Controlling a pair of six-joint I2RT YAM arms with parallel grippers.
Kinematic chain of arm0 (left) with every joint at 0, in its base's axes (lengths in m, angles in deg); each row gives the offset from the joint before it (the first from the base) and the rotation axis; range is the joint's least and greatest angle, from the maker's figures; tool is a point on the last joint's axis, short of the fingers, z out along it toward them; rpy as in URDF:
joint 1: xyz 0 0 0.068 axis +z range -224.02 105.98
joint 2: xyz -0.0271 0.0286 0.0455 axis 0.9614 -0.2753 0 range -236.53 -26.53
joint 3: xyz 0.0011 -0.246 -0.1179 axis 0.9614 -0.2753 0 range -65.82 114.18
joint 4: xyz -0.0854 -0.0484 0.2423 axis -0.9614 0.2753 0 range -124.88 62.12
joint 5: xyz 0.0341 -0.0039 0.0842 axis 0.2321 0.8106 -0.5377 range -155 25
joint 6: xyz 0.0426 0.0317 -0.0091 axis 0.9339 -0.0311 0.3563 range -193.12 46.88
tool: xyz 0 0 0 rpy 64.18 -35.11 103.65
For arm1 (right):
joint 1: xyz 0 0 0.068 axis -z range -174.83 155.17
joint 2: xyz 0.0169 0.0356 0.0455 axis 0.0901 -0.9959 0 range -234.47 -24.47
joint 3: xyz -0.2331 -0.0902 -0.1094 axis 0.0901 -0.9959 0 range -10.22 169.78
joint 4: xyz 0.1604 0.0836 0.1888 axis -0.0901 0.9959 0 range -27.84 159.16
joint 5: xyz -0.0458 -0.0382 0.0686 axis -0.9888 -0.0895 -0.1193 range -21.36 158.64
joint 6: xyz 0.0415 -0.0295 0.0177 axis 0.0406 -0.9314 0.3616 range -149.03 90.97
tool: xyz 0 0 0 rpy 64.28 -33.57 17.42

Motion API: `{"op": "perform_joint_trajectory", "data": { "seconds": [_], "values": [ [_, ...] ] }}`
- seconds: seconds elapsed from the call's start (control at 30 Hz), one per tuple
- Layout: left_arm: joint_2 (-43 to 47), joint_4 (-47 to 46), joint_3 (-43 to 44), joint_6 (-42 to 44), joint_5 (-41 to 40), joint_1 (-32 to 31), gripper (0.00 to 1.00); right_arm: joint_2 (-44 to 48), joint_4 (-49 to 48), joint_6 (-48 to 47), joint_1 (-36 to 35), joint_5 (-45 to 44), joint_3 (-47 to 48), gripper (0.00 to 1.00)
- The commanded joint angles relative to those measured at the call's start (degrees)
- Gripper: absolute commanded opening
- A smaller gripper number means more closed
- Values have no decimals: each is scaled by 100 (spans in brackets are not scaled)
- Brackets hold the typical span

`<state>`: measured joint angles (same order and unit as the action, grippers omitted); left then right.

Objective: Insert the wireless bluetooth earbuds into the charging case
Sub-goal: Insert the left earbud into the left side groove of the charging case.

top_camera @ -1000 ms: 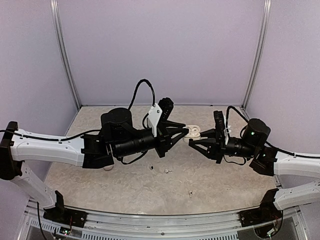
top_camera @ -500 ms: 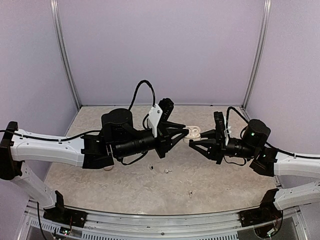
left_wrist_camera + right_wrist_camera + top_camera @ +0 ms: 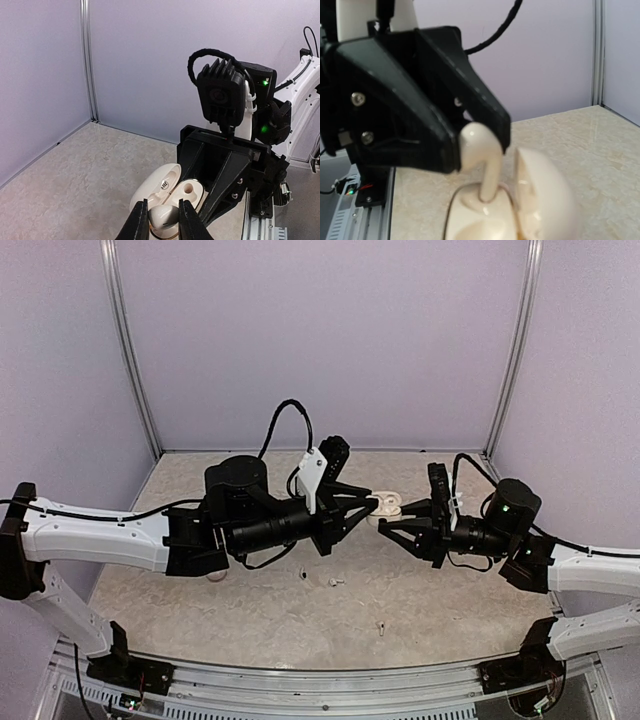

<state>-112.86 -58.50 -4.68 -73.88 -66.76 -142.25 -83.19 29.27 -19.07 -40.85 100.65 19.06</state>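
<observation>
The open cream charging case (image 3: 388, 504) is held up above the table's middle between both arms. My right gripper (image 3: 382, 524) is shut on its base; its own fingers are out of the right wrist view. My left gripper (image 3: 162, 201) is shut on one pale earbud (image 3: 163, 217) right over the case base (image 3: 192, 192), whose lid (image 3: 155, 187) is tipped back. In the right wrist view the earbud's (image 3: 480, 145) stem stands in a socket of the base (image 3: 480, 225), with the lid (image 3: 545, 200) to the right. One socket (image 3: 188, 189) shows empty.
Loose earbuds lie on the speckled table: two (image 3: 333, 582) (image 3: 302, 575) below the left gripper and one (image 3: 380, 627) nearer the front. A white rounded thing (image 3: 214, 577) peeks from under the left arm. Lilac walls close the back and sides.
The left arm has stayed in place by the case. The right arm and the case hold still.
</observation>
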Motion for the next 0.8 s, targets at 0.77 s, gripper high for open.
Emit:
{"op": "perform_joint_trajectory", "data": {
  "seconds": [0.77],
  "values": [
    [274,422,-260,262,457,-10,57,71,-516,-63,-47,-31,-21,0]
  ]
}}
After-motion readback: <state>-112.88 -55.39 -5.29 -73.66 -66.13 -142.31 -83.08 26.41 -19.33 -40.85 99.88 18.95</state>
